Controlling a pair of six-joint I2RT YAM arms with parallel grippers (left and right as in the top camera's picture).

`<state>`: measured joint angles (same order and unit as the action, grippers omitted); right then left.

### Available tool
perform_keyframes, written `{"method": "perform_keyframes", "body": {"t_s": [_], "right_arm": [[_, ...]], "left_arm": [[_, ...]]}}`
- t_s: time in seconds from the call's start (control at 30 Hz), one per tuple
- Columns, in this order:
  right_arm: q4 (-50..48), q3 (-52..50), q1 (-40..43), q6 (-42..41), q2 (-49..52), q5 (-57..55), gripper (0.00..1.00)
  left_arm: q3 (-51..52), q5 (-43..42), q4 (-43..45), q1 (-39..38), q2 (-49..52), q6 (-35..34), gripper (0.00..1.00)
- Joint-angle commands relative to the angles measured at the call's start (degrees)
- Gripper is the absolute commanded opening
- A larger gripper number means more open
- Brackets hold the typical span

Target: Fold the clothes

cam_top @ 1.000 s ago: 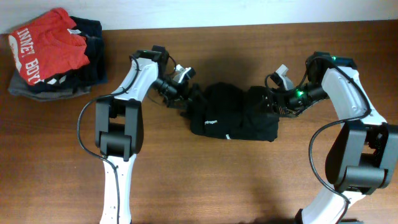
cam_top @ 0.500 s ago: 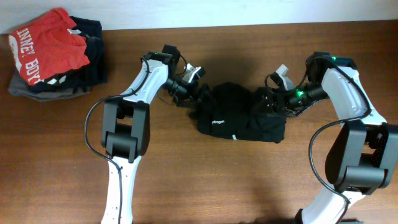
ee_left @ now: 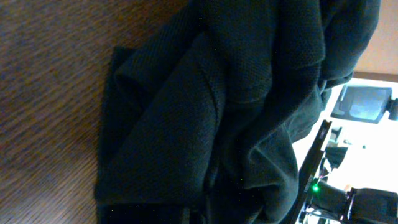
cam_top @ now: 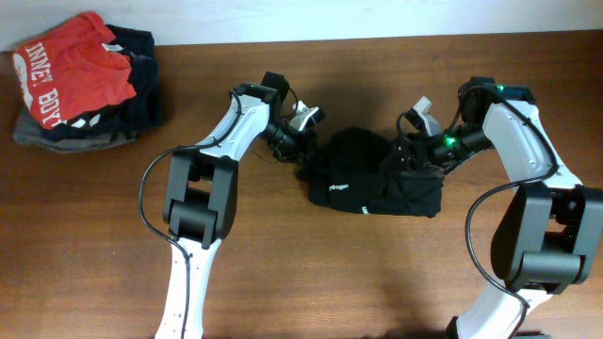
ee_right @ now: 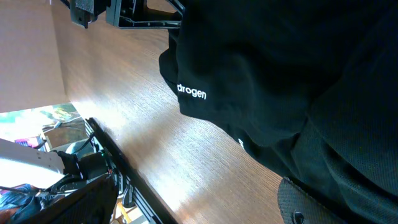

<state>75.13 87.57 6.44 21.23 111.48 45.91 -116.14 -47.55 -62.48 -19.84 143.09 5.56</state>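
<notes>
The clothes (cam_top: 377,179) are one black top, bunched into a thick heap at the middle of the table, with a small white logo (cam_top: 339,187) on the near side. My left gripper (cam_top: 309,155) is at the heap's left edge, shut on the clothes. In the left wrist view, creased black fabric (ee_left: 217,112) fills the middle of the frame and hides the jaws. My right gripper (cam_top: 415,155) is at the heap's upper right and stands open. In the right wrist view the fabric (ee_right: 298,74) lies over one finger pad (ee_right: 311,199), and the logo (ee_right: 191,92) shows.
A pile of folded garments topped by a red shirt (cam_top: 71,75) sits at the far left corner. Bare wood table (cam_top: 283,264) lies in front of the heap. The table's edge (ee_right: 118,168) runs along the lower left of the right wrist view.
My left gripper has moved right into the heap and gone from open to shut. The heap has slid right and bunched tighter. My right gripper has barely moved.
</notes>
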Motion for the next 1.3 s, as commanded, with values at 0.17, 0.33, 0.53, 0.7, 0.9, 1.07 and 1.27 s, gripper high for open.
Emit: {"method": "perform_keyframes", "body": {"t_s": [0.17,0.33,0.53,0.7,0.9,1.07,1.27], "right_arm": [[-0.1,0.6,-0.4,0.8,-0.5,-1.0,0.88],[-0.2,0.5,-0.5,0.8,-0.5,-1.6,0.88],[-0.2,0.5,-0.5,0.8,-0.5,-1.6,0.88],[-0.6,0.5,-0.5,0.8,-0.5,-1.6,0.88],[-0.9,0.5,-0.6,0.8,-0.5,-1.6,0.88],[-0.8,0.5,-0.6,0.8,-0.5,-1.6,0.88],[-0.9,0.5,-1.3,0.8,-0.5,-1.6,0.88]], "left_arm": [[0.6,12.1,-0.9,2.1,1.3,-4.3,0.0],[0.6,15.0,-3.0,5.7,1.3,-4.4,0.0],[0.6,15.0,-3.5,11.7,1.2,-4.3,0.0],[0.2,14.3,-6.2,14.8,1.2,-1.9,0.78],[0.2,14.4,-6.8,15.3,1.2,-0.8,0.99],[0.2,14.4,-6.8,15.3,1.2,-0.8,0.99],[0.2,13.9,-6.8,13.5,1.2,-0.8,0.99]]}}
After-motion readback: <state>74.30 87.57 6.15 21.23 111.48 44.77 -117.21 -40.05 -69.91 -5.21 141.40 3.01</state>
